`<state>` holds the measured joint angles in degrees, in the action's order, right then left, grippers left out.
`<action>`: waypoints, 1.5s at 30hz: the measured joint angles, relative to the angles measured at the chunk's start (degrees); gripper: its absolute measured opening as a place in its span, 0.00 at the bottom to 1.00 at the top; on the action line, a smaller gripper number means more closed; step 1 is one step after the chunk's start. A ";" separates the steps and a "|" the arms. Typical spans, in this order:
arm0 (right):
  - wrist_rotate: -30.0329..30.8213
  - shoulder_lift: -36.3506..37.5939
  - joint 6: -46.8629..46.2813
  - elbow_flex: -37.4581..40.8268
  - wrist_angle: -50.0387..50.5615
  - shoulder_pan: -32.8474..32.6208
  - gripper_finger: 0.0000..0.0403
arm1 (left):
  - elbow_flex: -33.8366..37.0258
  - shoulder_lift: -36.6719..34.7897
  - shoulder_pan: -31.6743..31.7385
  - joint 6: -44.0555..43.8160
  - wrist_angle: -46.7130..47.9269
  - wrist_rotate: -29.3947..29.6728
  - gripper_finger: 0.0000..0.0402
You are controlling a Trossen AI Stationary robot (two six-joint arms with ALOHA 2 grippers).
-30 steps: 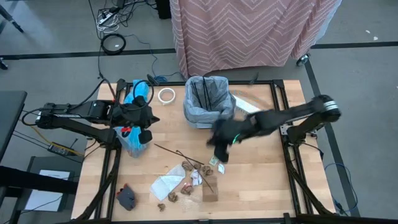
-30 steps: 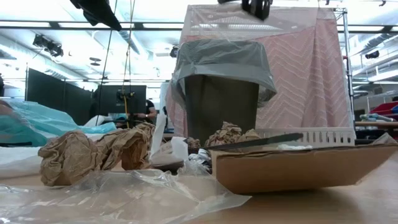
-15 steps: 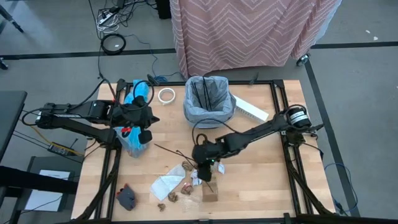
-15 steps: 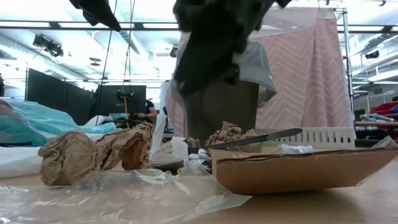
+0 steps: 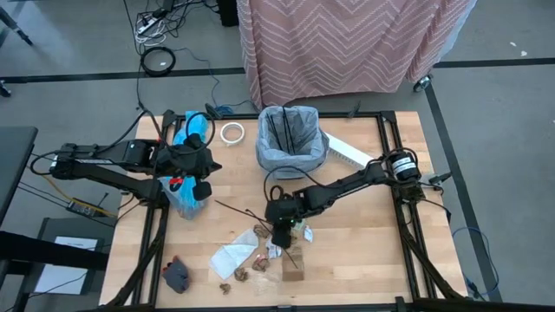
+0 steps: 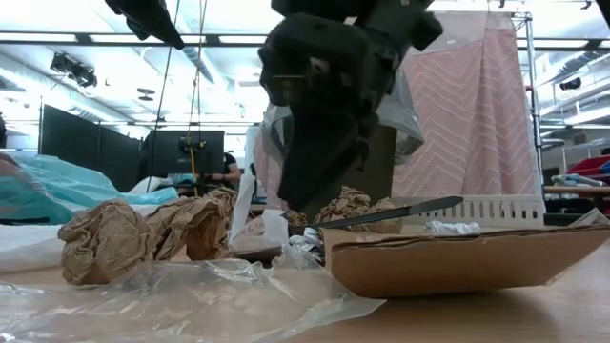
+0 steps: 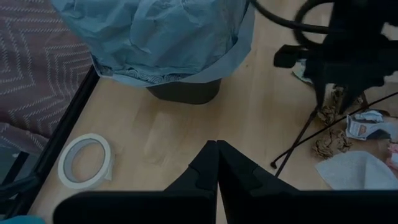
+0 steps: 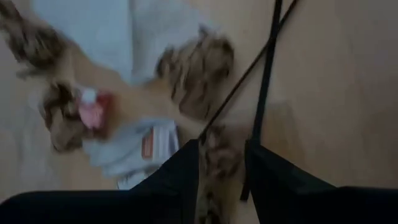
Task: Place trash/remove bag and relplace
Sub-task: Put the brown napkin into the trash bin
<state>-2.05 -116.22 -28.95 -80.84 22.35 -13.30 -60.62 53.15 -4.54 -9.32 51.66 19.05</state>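
Right gripper (image 5: 278, 236) mid-desk, fingers narrowly apart astride a brown paper wad (image 8: 217, 158) (not clamped), left gripper (image 7: 216, 163) shut near the desk's left edge.

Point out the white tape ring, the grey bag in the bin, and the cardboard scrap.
white tape ring (image 5: 231, 133): high view, on the ring's band.
grey bag (image 5: 270, 159): high view, on the plastic folded over the bin's outer wall.
cardboard scrap (image 5: 293, 271): high view, middle of its top face.

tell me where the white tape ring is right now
In the high view the white tape ring lies flat on the table's far side, just left of the bagged bin and right of the turquoise bag.
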 joint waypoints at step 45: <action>27.28 15.77 7.55 -16.46 23.65 2.84 0.00 | 0.04 -0.01 0.00 -0.17 -1.97 0.00 0.04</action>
<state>25.22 -100.46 -21.40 -97.29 46.00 -10.47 -60.58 53.13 -4.54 -9.50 49.69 19.05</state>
